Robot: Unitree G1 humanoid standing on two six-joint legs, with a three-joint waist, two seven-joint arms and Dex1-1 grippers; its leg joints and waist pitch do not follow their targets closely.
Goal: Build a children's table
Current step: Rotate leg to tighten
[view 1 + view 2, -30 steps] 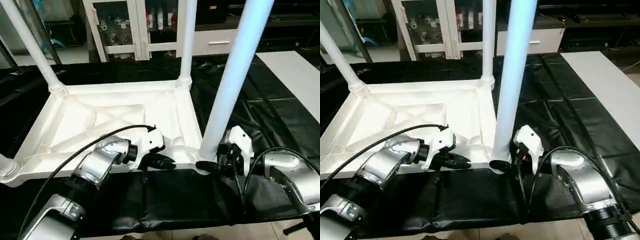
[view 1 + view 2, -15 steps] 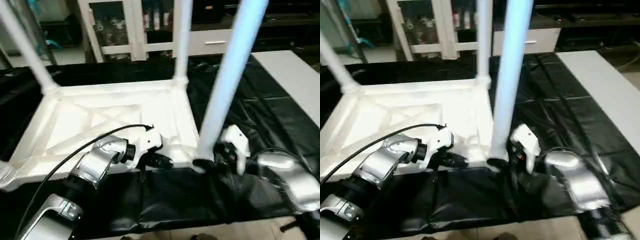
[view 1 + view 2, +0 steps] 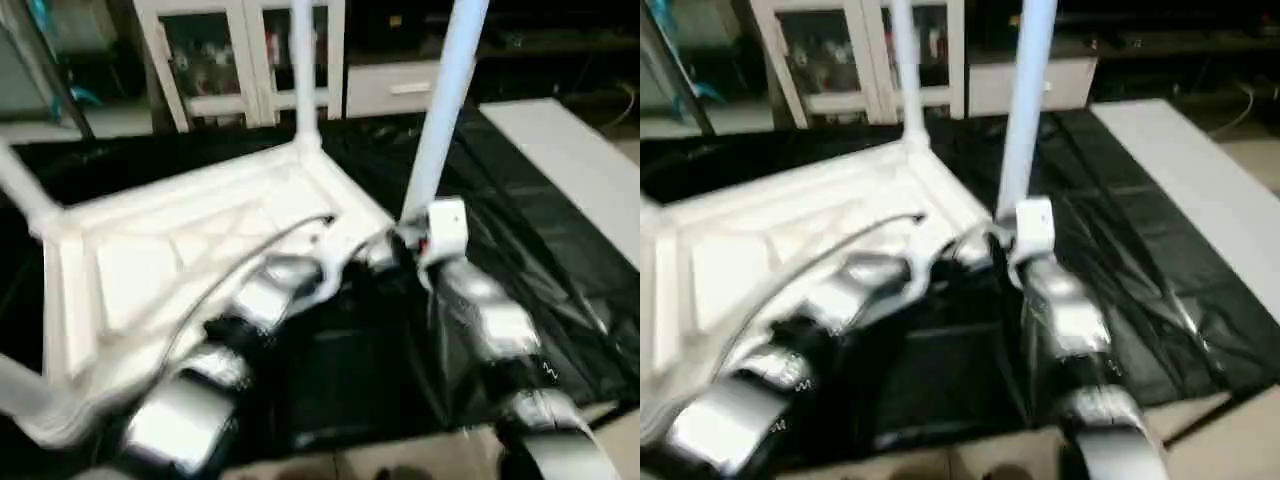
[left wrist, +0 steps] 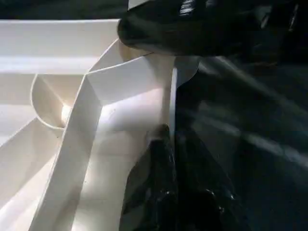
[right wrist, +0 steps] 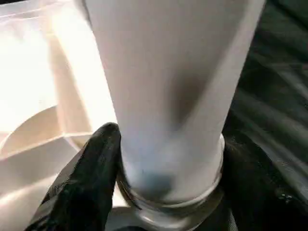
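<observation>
The white tabletop (image 3: 170, 260) lies upside down on the black cover, ribbed underside up, skewed across the picture. Legs stand in its corner sockets: a far one (image 3: 303, 70), a left one (image 3: 22, 190) and the near right one (image 3: 445, 110). My right gripper (image 5: 168, 192) is closed around the base of that near right leg (image 5: 168, 96), a black finger (image 5: 91, 178) on each side just above the socket. My left gripper (image 4: 171, 139) is shut on the tabletop's thin rim wall (image 4: 173, 96) beside that corner. In the head view both grippers sit close together at this corner (image 3: 395, 245).
The black-covered work surface (image 3: 520, 200) spreads under and to the right of the tabletop. A white glass-door cabinet (image 3: 210, 60) stands behind it. A white panel (image 3: 570, 150) lies at the right. A fourth leg (image 3: 20, 395) crosses the near left corner.
The view has shifted and blurred. The tabletop has swung round, its held corner now farther from me, with both arms stretched forward. Both grips are unchanged.
</observation>
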